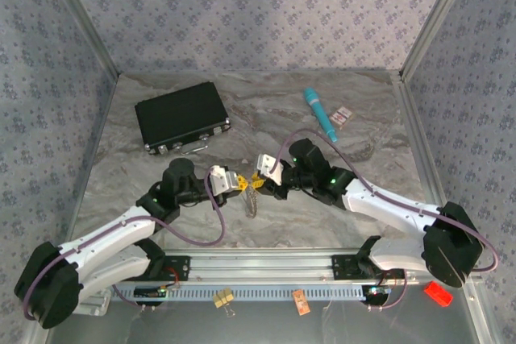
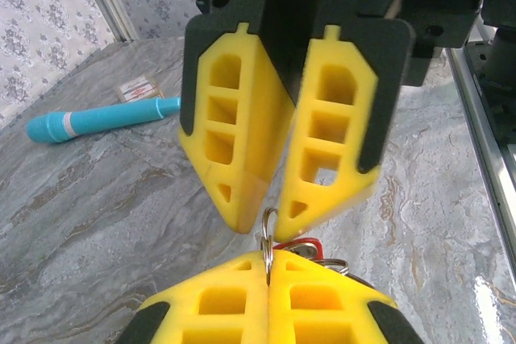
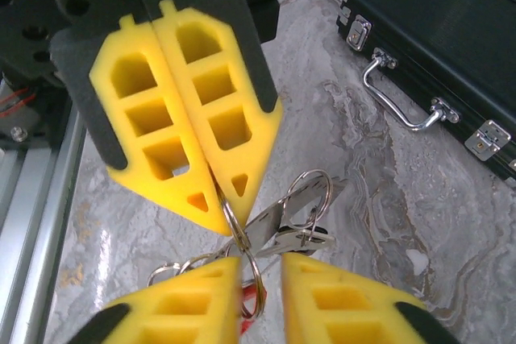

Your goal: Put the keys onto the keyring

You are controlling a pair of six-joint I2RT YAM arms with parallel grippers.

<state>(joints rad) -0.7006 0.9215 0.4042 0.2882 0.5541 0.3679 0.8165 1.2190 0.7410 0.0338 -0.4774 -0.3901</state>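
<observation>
Left pincer is clamped tight on the keyring, holding it over the desk near the middle of its near edge. Right pincer faces it tip to tip, fingers a narrow gap apart around the same ring, with keys dangling beside. A black case lies toward the far left corner.

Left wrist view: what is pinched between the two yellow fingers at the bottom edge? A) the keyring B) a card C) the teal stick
A: the keyring stands clamped between the left gripper's shut fingertips; the teal stick lies apart on the table.
</observation>
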